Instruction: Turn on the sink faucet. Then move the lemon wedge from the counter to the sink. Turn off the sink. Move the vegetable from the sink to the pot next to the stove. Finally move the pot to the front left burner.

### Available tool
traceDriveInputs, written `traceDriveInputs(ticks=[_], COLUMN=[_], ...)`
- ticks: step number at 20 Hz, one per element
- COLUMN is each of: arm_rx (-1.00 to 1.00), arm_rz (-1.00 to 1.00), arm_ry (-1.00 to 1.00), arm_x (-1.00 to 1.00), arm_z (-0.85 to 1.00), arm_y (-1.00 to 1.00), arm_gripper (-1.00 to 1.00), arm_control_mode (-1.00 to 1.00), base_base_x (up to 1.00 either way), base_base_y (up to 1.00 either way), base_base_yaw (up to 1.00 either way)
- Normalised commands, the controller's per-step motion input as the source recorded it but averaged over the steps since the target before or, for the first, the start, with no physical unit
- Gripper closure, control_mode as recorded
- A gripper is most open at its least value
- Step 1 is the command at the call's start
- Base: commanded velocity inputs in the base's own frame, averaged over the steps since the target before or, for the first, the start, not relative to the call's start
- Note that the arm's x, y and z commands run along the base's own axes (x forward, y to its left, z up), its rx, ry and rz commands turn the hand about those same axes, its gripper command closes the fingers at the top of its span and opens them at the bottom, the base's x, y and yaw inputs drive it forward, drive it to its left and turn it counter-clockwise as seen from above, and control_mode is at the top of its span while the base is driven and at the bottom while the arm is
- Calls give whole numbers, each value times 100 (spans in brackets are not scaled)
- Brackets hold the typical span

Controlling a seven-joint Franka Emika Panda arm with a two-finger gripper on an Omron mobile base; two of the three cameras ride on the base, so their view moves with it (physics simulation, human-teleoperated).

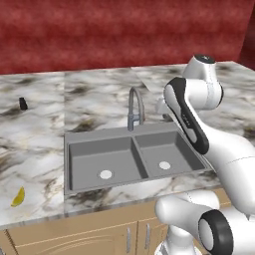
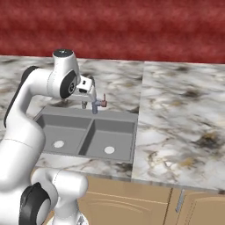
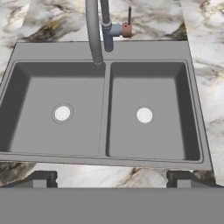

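Two basins sit side by side in the sink (image 1: 102, 142), each with a white round drain, and both hold nothing but their grey floors. The faucet (image 1: 134, 107) stands at the sink's 12 o'clock edge, its arched spout reaching out over the divider between the basins; in the hand view its small lever (image 3: 127, 24) sticks out to the side of the stem with a reddish hub. I see no water running from the spout.

The end effector (image 3: 111, 181) hangs above the sink's near rim, its two dark fingertips (image 3: 41, 179) spread wide apart with nothing between them.

The lemon (image 1: 18, 197) lies on the bench (image 1: 35, 149), well apart from the sink at about 8 o'clock from it in the left base view, close to the bench's front edge. A small black cone (image 1: 23, 103) stands on the bench at about 10 o'clock from the sink, well out from the red wall (image 1: 99, 30).

Tan cabinets (image 2: 132, 204) run under the bench front.
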Motion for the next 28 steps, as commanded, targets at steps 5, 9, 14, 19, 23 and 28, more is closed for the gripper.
traceDriveInputs(ticks=[5, 9, 14, 19, 23, 28], arm_rx=[0, 0, 0, 0, 0, 6], arm_rz=[0, 0, 0, 0, 0, 4], arm_ry=[0, 0, 0, 0, 0, -1], arm_x=[0, 0, 0, 0, 0, 3], arm_z=[0, 0, 0, 0, -2, -19], arm_y=[0, 0, 0, 0, 0, -44], arm_gripper=[-100, -100, -100, -100, -100, -100], arm_control_mode=[100, 100, 100, 100, -100, -100], base_base_x=[15, 25, 32, 28, 3, 0], base_base_y=[13, 24, 29, 21, 4, 0], base_base_yaw=[0, 0, 0, 0, 0, 0])
